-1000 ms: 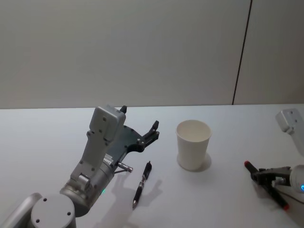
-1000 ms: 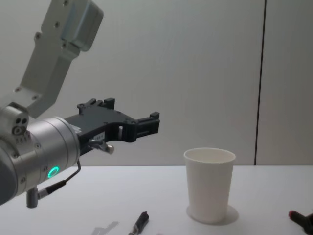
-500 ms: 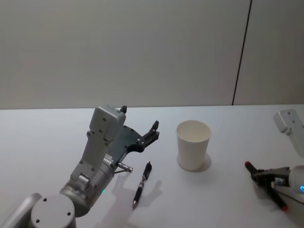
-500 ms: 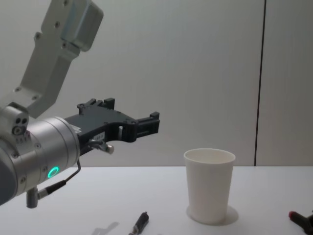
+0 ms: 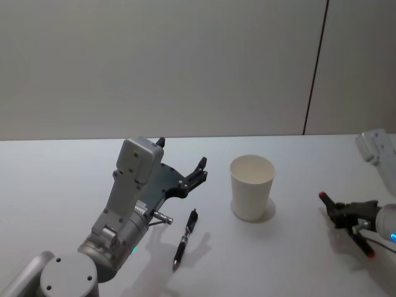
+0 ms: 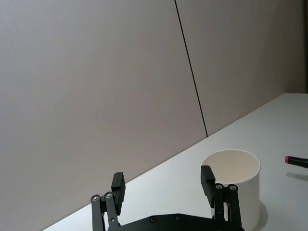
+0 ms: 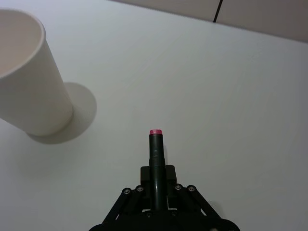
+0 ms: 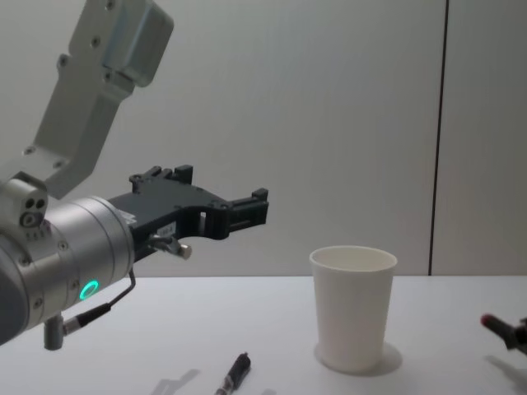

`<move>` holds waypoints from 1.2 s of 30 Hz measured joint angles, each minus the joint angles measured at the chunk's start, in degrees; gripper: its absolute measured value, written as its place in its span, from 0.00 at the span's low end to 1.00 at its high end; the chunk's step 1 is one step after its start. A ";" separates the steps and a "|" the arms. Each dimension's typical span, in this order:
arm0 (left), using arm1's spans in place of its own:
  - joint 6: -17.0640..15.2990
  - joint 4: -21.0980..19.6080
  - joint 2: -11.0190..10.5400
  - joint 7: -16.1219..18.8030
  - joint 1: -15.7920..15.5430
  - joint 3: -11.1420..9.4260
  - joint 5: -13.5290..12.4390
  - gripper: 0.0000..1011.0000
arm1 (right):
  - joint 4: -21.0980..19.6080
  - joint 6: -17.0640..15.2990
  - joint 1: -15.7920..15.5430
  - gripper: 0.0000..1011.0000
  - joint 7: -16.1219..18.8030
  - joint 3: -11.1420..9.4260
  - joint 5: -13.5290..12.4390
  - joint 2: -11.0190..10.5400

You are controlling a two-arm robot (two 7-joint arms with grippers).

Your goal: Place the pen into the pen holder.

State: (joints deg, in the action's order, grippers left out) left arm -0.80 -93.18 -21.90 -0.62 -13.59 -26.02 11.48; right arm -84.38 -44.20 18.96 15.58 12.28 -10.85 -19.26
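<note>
The right claw (image 5: 345, 216), clamped on the red-tipped pen (image 5: 328, 203), has moved: in the head view claw and pen now sit higher up than a second ago, farther out over the table (image 5: 291, 260). In the chest view the pen's red end (image 8: 489, 322) has climbed from near the lower right corner to a higher spot, with a shadow on the table beneath it. The right arm's white housing (image 5: 376, 143) has shifted up as well

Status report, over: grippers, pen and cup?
Right gripper shut on red-tipped pen, right of cup. Left gripper open, hovering left of cup. Black pen lying on table near it. Nothing between red-tipped pen and cup.
</note>
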 joint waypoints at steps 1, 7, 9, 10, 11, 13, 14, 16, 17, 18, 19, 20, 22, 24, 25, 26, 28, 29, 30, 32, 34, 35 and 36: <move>0.00 0.00 0.00 0.00 0.00 0.00 0.00 0.99 | -0.26 0.34 -0.07 0.17 -0.12 0.00 0.12 -0.02; 0.00 0.00 0.00 0.00 0.00 0.00 0.00 0.99 | -2.45 3.65 -0.78 0.17 -1.20 0.02 1.14 -0.22; 0.00 0.00 0.00 0.00 0.00 0.00 0.00 0.99 | -3.27 4.97 -1.10 0.17 -1.63 0.02 1.49 -0.29; 0.00 0.00 0.00 0.00 0.00 0.00 0.00 0.99 | -3.44 5.39 -1.17 0.17 -1.75 0.02 1.59 -0.31; 0.00 0.00 0.00 0.00 0.00 0.00 0.00 0.99 | -3.78 6.00 -1.30 0.17 -1.94 0.02 1.74 -0.34; 0.00 0.00 0.00 0.00 0.00 0.00 0.00 0.99 | -4.60 7.47 -1.65 0.17 -2.31 0.02 2.05 -0.41; 0.00 0.00 0.00 0.00 0.00 0.00 -0.01 0.99 | -4.83 7.95 -1.75 0.17 -2.44 0.02 2.16 -0.43; 0.00 0.00 0.00 0.00 0.00 0.00 0.00 0.99 | -5.49 9.65 -2.07 0.17 -2.84 0.03 2.49 -0.50; 0.00 0.00 0.00 0.00 0.00 0.00 0.00 0.99 | -5.95 10.75 -2.31 0.17 -3.06 0.04 2.70 -0.54; 0.00 0.00 0.00 0.00 0.00 0.00 0.00 0.99 | -6.14 11.50 -2.41 0.17 -3.16 0.05 2.82 -0.56; 0.00 0.00 0.00 0.00 0.00 0.00 0.00 0.99 | -6.35 12.04 -2.52 0.17 -3.30 0.07 2.92 -0.57; 0.00 0.00 0.00 0.00 0.00 0.00 0.00 0.99 | -6.54 12.61 -2.63 0.17 -3.39 0.08 3.02 -0.58; 0.00 0.00 0.00 0.00 0.00 0.00 0.00 0.99 | -7.09 14.40 -2.96 0.17 -3.69 0.12 3.33 -0.62; 0.00 0.00 0.00 0.00 0.00 0.00 0.00 0.99 | -7.38 15.84 -3.16 0.17 -3.88 0.16 3.58 -0.62; 0.00 0.00 0.00 0.00 0.00 0.00 0.00 0.99 | -7.63 17.07 -3.35 0.17 -4.07 0.23 3.78 -0.63; 0.00 0.00 0.00 0.00 0.00 0.00 0.00 0.99 | -7.79 17.71 -3.46 0.17 -4.15 0.26 3.90 -0.62; 0.00 0.00 0.00 0.00 0.00 0.00 0.00 0.99 | -8.11 19.86 -3.71 0.17 -4.36 0.34 4.28 -0.61; 0.00 0.00 0.00 0.00 0.00 0.00 0.00 0.99 | -8.22 20.56 -3.79 0.17 -4.42 0.38 4.41 -0.59; 0.00 0.00 0.00 0.00 0.00 0.00 0.00 0.99 | -8.29 21.24 -3.86 0.17 -4.48 0.43 4.54 -0.57; 0.00 0.00 0.00 0.00 0.00 0.00 0.00 0.99 | -8.47 23.55 -4.03 0.17 -4.64 0.56 4.96 -0.49; 0.00 0.00 0.00 0.00 0.00 0.00 0.00 0.99 | -8.54 24.89 -4.11 0.17 -4.73 0.65 5.21 -0.41; 0.00 0.00 0.00 0.00 0.00 0.00 0.00 0.99 | -8.59 26.55 -4.19 0.17 -4.79 0.78 5.56 -0.30; 0.00 0.00 0.00 0.00 0.00 0.00 0.00 0.99 | -8.59 27.29 -4.20 0.17 -4.80 0.84 5.72 -0.25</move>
State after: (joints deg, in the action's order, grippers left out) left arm -0.80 -93.17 -21.90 -0.62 -13.59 -26.02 11.48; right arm -92.97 -16.91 14.76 10.79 13.12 -5.13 -19.50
